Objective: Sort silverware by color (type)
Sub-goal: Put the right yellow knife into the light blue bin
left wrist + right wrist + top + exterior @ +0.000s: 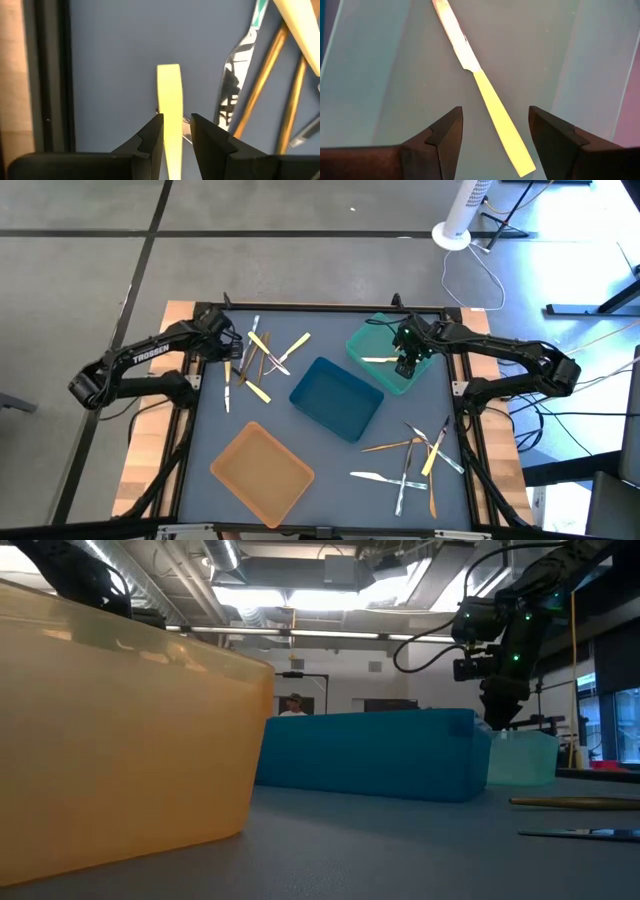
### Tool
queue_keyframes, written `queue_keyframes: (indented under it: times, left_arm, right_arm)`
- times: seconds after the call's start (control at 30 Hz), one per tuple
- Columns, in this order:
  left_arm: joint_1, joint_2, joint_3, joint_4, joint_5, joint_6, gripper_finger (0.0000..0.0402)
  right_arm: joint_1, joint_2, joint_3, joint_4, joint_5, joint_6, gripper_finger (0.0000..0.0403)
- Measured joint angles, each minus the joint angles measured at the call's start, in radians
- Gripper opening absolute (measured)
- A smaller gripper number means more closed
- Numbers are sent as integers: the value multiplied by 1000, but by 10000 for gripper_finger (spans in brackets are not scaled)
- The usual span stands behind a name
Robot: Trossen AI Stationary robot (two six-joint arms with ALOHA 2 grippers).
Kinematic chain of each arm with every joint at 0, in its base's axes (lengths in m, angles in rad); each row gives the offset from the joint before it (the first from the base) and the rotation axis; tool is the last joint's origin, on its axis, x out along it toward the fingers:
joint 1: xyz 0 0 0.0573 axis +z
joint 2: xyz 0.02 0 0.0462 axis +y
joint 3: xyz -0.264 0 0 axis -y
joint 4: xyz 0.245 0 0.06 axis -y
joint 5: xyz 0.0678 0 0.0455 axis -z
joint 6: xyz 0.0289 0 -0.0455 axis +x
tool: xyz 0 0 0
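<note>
The silverware is in three places: a loose pile at about ten o'clock on the table, another pile at about four o'clock, and one yellow knife lying flat inside the teal tray at about two o'clock. The right gripper hangs just over that knife with its fingers spread wide and nothing between them, so the knife looks dropped off. The left gripper is at the ten o'clock pile, and its two fingers are closing around a thin yellow handle, not yet pinching it near one end. That is the risky part. The handle is thin and slippery, so it might twist or slip out when lifted. A shiny clear piece and some orange handles lie just beside it, and one may cross under it, so they could get dragged along or knocked about. The blue tray sits between the pile and the teal tray, so a low carry could bump its wall. The orange tray at seven o'clock looks empty.
</note>
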Motion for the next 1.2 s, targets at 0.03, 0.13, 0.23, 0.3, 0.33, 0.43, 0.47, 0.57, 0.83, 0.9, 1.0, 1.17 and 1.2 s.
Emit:
queue_keyframes:
  times: [0.03, 0.13, 0.23, 0.3, 0.33, 0.43, 0.47, 0.57, 0.83, 0.9, 1.0, 1.17, 1.2]
  left_arm:
    - [0, 0, 0, 0, -11, 0, 91]
    - [0, 0, 0, 4, -36, 0, 91]
    - [0, 0, 0, 4, -44, 0, 91]
    - [0, 0, 0, 4, -53, 2, 91]
    - [0, 0, 0, 4, -56, 8, 91]
    - [0, 0, 0, 4, -55, 49, 91]
    - [0, 0, 0, 4, -51, 62, 91]
    - [0, 0, 0, 4, -28, 99, 91]
    - [0, 0, 0, 4, -26, 138, 121]
    - [0, 0, 0, 4, -30, 135, 137]
    - [0, 0, 0, 5, -33, 131, 159]
    - [-3, 0, 0, 21, -62, 79, 175]
    - [-3, 0, 0, 28, -62, 71, 175]
  right_arm:
    - [0, 0, 0, 0, 0, 0, 214]
    - [0, 0, 0, 0, 0, 0, 214]
    - [0, 0, 0, 0, 0, 0, 214]
    - [0, 0, 0, 0, 0, 0, 214]
    - [0, 0, 0, 0, 0, 0, 214]
    - [0, 0, 0, 0, 0, 0, 214]
    - [0, 0, 0, 0, 0, 0, 214]
    - [0, 0, 0, 0, 0, 0, 214]
    - [0, 0, 0, 0, 0, 0, 214]
    - [0, 0, 0, 0, 0, 0, 214]
    - [0, 0, 0, 0, 0, 0, 214]
    - [0, 0, 0, 0, 0, 0, 214]
    - [0, 0, 0, 0, 0, 0, 214]
